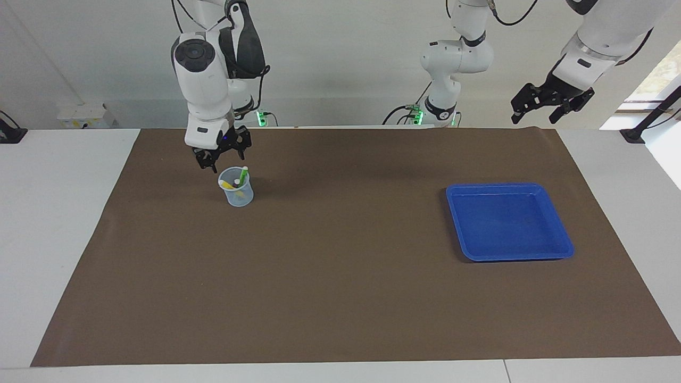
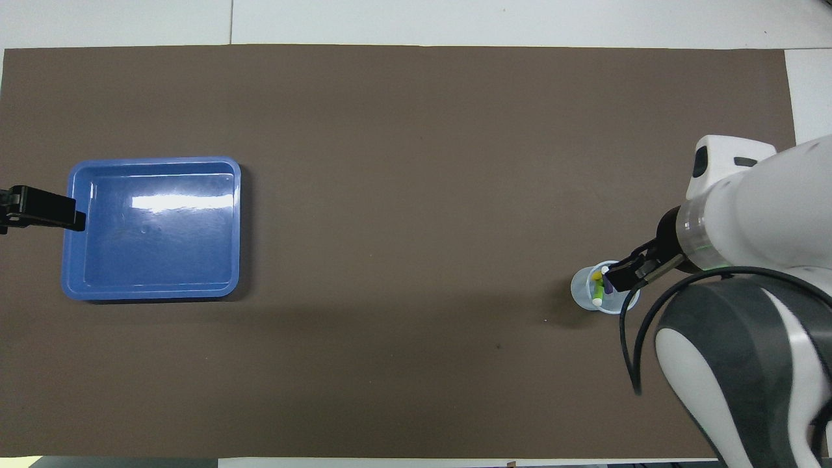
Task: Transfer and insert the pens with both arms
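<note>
The right end effector (image 1: 221, 158) hangs open and empty just above the clear cup (image 1: 237, 193), which holds the green, yellow and purple pens (image 1: 242, 176). The left end effector (image 1: 550, 104), open and empty, waits raised near the blue tray (image 1: 509, 250) at the left arm's end of the table (image 1: 340, 298).

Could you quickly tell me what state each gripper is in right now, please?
Left gripper: open, holding nothing, raised near the blue tray.
Right gripper: open, holding nothing, just above the clear plastic cup with pens.

The right gripper (image 1: 221, 158) is held low, pointing downward, fingers spread; the left gripper (image 1: 537, 109) is raised high, fingers parted, also pointing downward.
</note>
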Action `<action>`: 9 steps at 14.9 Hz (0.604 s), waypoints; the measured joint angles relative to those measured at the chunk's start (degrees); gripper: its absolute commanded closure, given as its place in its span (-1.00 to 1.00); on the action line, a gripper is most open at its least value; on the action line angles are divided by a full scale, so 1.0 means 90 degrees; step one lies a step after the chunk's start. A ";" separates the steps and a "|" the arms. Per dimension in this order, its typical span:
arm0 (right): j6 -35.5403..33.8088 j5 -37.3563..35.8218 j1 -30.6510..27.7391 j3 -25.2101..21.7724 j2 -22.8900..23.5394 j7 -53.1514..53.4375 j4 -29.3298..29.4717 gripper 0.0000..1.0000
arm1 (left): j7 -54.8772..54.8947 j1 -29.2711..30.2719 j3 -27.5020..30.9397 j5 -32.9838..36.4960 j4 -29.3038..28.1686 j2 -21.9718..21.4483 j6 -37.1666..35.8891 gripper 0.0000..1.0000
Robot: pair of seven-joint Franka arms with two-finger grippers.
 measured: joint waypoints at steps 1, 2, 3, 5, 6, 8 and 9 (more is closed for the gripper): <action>-0.0390 0.0001 -0.0017 -0.0010 -0.0001 0.0228 0.0424 -1.00 | 0.0000 0.0000 -0.0004 0.0000 0.0007 0.0018 0.0024 -1.00; -0.0788 -0.0003 -0.0081 -0.0016 0.0027 0.0444 0.0835 -1.00 | 0.0000 0.0000 -0.0005 0.0000 0.0043 0.0036 0.0010 -1.00; -0.1162 -0.0011 -0.0198 -0.0019 0.0104 0.0617 0.1250 -1.00 | 0.0001 0.0000 -0.0005 0.0000 0.0125 0.0068 -0.0071 -1.00; -0.1596 -0.0096 -0.0498 -0.0039 0.0345 0.0797 0.1855 -1.00 | 0.0001 0.0000 -0.0006 0.0000 0.0406 0.0179 -0.0492 -1.00; -0.1666 -0.0169 -0.0636 -0.0044 0.0461 0.0917 0.1968 -1.00 | 0.0001 0.0000 -0.0007 0.0000 0.0499 0.0225 -0.0598 -1.00; -0.1689 -0.0253 -0.0777 -0.0057 0.0634 0.1293 0.1964 -1.00 | 0.0001 0.0000 -0.0014 0.0000 0.0506 0.0279 -0.0648 -1.00; -0.1695 -0.0267 -0.0782 -0.0064 0.0710 0.1532 0.1951 -1.00 | 0.0001 -0.0001 -0.0017 0.0000 0.0492 0.0311 -0.0648 -1.00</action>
